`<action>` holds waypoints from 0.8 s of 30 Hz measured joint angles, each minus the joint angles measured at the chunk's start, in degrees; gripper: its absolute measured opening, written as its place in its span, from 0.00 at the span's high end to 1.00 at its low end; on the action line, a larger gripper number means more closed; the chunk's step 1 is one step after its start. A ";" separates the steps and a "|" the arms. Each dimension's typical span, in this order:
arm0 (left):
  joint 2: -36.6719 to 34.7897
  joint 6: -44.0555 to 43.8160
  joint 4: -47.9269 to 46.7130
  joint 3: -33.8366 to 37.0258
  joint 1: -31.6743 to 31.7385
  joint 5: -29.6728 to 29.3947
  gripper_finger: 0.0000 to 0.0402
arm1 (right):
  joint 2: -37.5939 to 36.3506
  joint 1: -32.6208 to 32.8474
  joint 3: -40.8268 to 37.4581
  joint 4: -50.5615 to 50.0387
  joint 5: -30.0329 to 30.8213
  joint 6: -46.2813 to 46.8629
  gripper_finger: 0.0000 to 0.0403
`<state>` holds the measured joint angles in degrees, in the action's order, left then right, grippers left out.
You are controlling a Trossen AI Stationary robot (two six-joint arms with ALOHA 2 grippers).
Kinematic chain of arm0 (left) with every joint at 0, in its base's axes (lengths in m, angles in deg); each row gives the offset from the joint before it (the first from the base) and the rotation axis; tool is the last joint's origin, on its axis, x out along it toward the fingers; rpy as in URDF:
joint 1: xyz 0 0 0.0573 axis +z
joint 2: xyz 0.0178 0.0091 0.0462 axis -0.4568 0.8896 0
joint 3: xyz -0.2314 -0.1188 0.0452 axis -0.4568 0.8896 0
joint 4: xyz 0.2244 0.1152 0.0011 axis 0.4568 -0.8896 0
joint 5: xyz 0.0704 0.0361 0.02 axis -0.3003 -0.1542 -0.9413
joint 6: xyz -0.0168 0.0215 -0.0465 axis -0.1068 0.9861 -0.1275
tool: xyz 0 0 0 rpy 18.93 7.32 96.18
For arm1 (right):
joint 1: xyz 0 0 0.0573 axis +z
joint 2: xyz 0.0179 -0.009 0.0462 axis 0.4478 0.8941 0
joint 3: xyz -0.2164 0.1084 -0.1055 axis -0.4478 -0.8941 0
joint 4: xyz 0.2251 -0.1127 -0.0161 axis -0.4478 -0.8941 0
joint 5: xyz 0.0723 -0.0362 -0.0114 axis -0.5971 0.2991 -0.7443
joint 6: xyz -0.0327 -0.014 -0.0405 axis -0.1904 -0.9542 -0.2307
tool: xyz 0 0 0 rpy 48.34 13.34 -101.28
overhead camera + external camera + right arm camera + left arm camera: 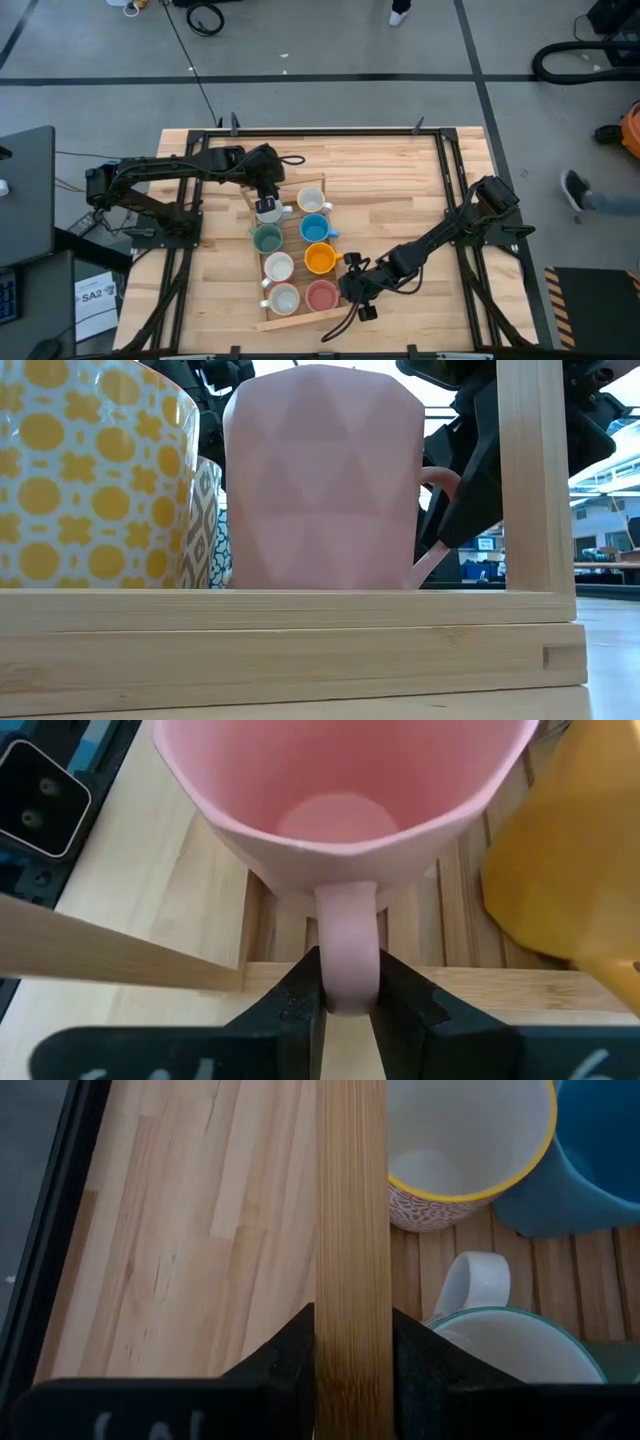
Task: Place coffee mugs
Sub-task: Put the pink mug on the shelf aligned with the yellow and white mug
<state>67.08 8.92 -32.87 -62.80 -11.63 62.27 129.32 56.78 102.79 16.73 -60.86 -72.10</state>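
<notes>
**A:** Start nearest the front edge of the desk [400,200]. Why is the right tool [350,1005] down at that corner of the tray [300,320]?

**B:** It has the pink mug [322,295] by the handle. In the right wrist view the two dark fingers sit either side of the handle, touching it, with the mug's base on the slats inside the tray's corner. I judge it is setting the mug down or about to let go; the jaws are narrow, just the handle's width.

**A:** Why the handle and not the rim?

**B:** Probably because the neighbours crowd it. The orange mug [319,258] stands just beside it, and a white mug [284,299] is on its other side. The handle points outward over the tray's edge, so the fingers can reach it without bumping anything.

**A:** And further back?

**B:** Two rows: another white mug [277,267], the teal mug [266,238], then the blue mug [314,228] and a yellow-rimmed white mug [310,200] beyond.

**A:** The left tool [352,1350]?

**B:** At the far end, nearly closed on the tray's raised end bar, one finger each side. My guess is it steadies the tray. A white mug [268,209] sits right beneath it.
</notes>
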 joint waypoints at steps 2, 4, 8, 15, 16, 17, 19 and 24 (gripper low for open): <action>0.00 0.00 -0.04 -0.04 0.00 0.00 0.77 | 0.02 0.00 0.00 0.19 -0.05 0.00 0.81; 0.00 0.04 -0.05 -0.06 0.00 0.02 0.77 | 0.04 0.00 0.00 0.29 -0.33 0.00 0.81; 0.00 0.09 -0.07 -0.07 0.00 0.02 0.77 | 0.04 0.00 0.00 0.41 -1.97 0.00 0.80; -0.01 0.18 -0.07 -0.09 0.00 0.02 0.77 | 0.04 0.00 0.00 0.45 -4.24 0.17 0.71; -0.02 0.20 -0.07 -0.09 0.00 0.02 0.77 | 0.04 0.00 0.00 0.45 -4.36 0.17 0.69; -0.02 0.20 -0.07 -0.09 0.00 0.02 0.77 | 0.04 0.01 0.00 0.45 -4.50 0.17 0.68; -0.02 0.29 -0.07 -0.09 0.00 0.02 0.77 | 0.04 0.00 0.00 0.48 -4.56 0.20 0.64; -0.02 3.35 0.68 -0.09 0.00 0.04 0.77 | 0.07 0.00 -0.02 2.88 -4.56 0.20 0.57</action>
<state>67.06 12.27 -32.19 -62.89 -11.63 62.32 129.38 56.78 102.77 19.62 -65.41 -71.90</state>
